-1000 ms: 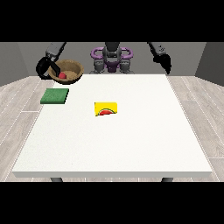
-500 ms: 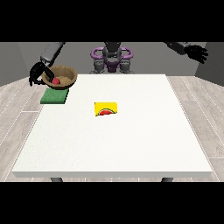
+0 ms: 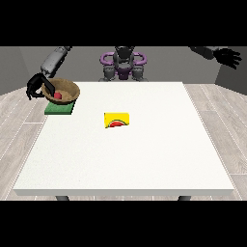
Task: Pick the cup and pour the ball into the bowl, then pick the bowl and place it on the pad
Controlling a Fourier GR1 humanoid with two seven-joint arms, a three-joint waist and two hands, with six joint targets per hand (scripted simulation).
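Robot hand at the view's left point(image 3: 36, 87) grips the rim of the brown bowl point(image 3: 67, 89), fingers curled; bowl, containing the red ball point(image 3: 58, 95), sits over the green pad point(image 3: 59, 109). Yellow cup point(image 3: 117, 119) lies mid-counter point(image 3: 144, 159). Robot hand at the view's right point(image 3: 227, 56) is raised, fingers spread.

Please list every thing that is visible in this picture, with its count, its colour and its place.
table: one, white, middle of the view.
bowl: one, brown, over the pad at the table's far left corner.
ball: one, red, inside the bowl.
pad: one, green, under the bowl.
cup: one, yellow, lying on its side near the table's middle.
hand at the view's left: one, black, at the bowl's rim.
hand at the view's right: one, black, raised beyond the table's far right corner.
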